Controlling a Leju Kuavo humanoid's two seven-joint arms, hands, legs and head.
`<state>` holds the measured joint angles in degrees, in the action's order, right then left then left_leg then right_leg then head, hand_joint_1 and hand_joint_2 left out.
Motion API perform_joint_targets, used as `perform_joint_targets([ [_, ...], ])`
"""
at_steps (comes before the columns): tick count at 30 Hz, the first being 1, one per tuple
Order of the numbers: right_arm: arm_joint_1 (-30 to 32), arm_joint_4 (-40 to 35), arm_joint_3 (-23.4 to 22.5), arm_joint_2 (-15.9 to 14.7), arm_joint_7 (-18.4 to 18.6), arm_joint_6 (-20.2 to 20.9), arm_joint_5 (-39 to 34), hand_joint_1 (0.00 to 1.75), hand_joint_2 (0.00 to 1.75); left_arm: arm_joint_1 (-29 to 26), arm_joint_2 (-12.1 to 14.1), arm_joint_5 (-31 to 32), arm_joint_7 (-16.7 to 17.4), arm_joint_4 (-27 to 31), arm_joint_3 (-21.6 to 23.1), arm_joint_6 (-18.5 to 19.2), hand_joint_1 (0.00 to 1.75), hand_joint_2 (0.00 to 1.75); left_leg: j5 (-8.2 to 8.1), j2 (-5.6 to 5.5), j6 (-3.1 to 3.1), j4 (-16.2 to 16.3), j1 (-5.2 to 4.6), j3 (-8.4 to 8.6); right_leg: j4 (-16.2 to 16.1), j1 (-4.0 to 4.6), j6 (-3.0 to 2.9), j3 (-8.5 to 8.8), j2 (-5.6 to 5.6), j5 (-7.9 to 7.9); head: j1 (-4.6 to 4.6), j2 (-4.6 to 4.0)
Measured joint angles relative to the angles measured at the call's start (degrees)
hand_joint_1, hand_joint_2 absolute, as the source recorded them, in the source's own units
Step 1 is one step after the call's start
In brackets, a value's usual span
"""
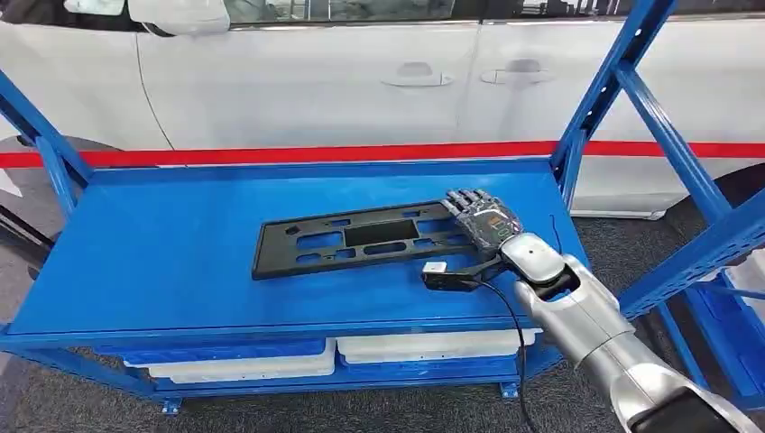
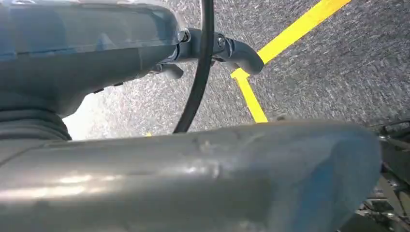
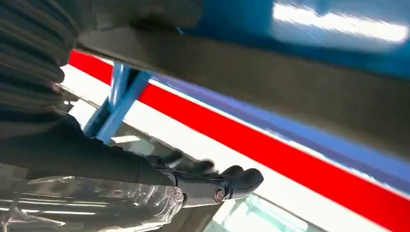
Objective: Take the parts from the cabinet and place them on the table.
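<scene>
A flat black plastic part, a long rectangular plate pierced with slots [image 1: 361, 239], is seen lying on the blue metal shelf of the cabinet [image 1: 162, 253], roughly midway between the shelf's front and back edges and somewhat toward its right end. Its long axis runs nearly parallel to the front edge, with the right end tipped slightly toward the back edge.

The right hand [image 1: 480, 219] is placed at that right end of the plate. The dark fingers [image 1: 463, 200] are laid flat and close together over the plate's right short end, pointing toward the back edge of the shelf, so the hand lies across the plate's long axis, not along it. The wrist camera is seen sticking out low on the near side, toward the front edge, just beside the plate's lower right corner. In the right wrist view the fingers [image 3: 227, 182] are seen extended, and whether the plate is actually clamped between fingers and thumb cannot be told from these pictures; no clear grip is shown.

The left hand [image 2: 212, 48] is seen in its wrist view over grey speckled floor marked with a yellow line [image 2: 285, 36], well away from the shelf; its finger state cannot be told.

The right hand is judged plainly the nearer. The coming move is judged to turn on the thumb being brought under or against the plate's near long edge while the fingers press from above, so that the right end can be pinched and lifted.
</scene>
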<state>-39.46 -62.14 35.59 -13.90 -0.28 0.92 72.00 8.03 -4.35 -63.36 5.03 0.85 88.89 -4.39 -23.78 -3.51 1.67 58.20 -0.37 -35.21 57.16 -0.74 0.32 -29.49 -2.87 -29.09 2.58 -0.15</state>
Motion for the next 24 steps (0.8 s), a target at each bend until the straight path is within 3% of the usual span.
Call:
perform_joint_targets([
  [2, 0.0, 0.8, -0.6, 0.0, 0.0, 0.2, 0.2, 1.48, 1.75, 0.0, 0.0, -0.2, -0.1, 0.0, 0.0, 0.0, 0.0, 0.0, 0.01, -0.05, -0.02, 0.0, 0.0, -0.03, 0.0, 0.01, 0.0, -0.01, -0.06, 0.0, 0.0, 0.0],
  [3, 0.0, 1.0, -0.8, 0.0, 0.0, 0.2, 0.4, 1.69, 1.75, 0.0, 0.0, -0.3, -0.1, 0.0, 0.0, 0.0, 0.0, 0.0, 0.01, -0.06, -0.02, 0.0, 0.0, -0.03, 0.0, 0.01, 0.0, 0.0, -0.07, 0.0, 0.0, 0.0],
  [6, 0.0, 1.8, -1.1, 0.0, 0.0, 0.4, 0.6, 1.71, 1.75, 0.1, 0.0, -0.7, -0.2, 0.0, 0.0, 0.0, 0.0, 0.0, 0.02, -0.1, -0.03, 0.0, 0.0, -0.05, 0.0, 0.02, 0.0, 0.0, -0.1, -0.01, 0.0, 0.0],
  [9, -0.2, 1.9, -1.8, 0.5, -0.1, 0.6, 0.7, 1.54, 1.75, 0.1, 0.0, -1.0, -0.2, 0.0, 0.0, 0.0, 0.0, 0.0, 0.02, -0.18, -0.03, 0.0, 0.0, -0.01, 0.0, 0.01, 0.04, 0.02, -0.15, -0.04, 0.0, 0.0],
  [21, -0.4, 2.2, -2.5, 1.2, -0.1, 0.9, 0.9, 1.57, 1.75, 0.1, 0.0, -1.2, -0.2, 0.0, 0.0, 0.0, 0.0, 0.0, 0.04, -0.28, -0.04, 0.0, 0.01, 0.01, 0.0, 0.01, 0.05, 0.07, -0.24, -0.05, 0.0, 0.0],
  [24, -0.6, 2.2, -3.1, 1.2, -0.4, 1.1, 1.0, 1.69, 1.75, 0.1, 0.0, -1.4, -0.3, 0.0, 0.0, 0.0, 0.0, 0.0, 0.08, -0.41, -0.01, 0.0, 0.01, 0.02, 0.0, -0.01, 0.05, 0.13, -0.37, -0.05, 0.0, 0.0],
])
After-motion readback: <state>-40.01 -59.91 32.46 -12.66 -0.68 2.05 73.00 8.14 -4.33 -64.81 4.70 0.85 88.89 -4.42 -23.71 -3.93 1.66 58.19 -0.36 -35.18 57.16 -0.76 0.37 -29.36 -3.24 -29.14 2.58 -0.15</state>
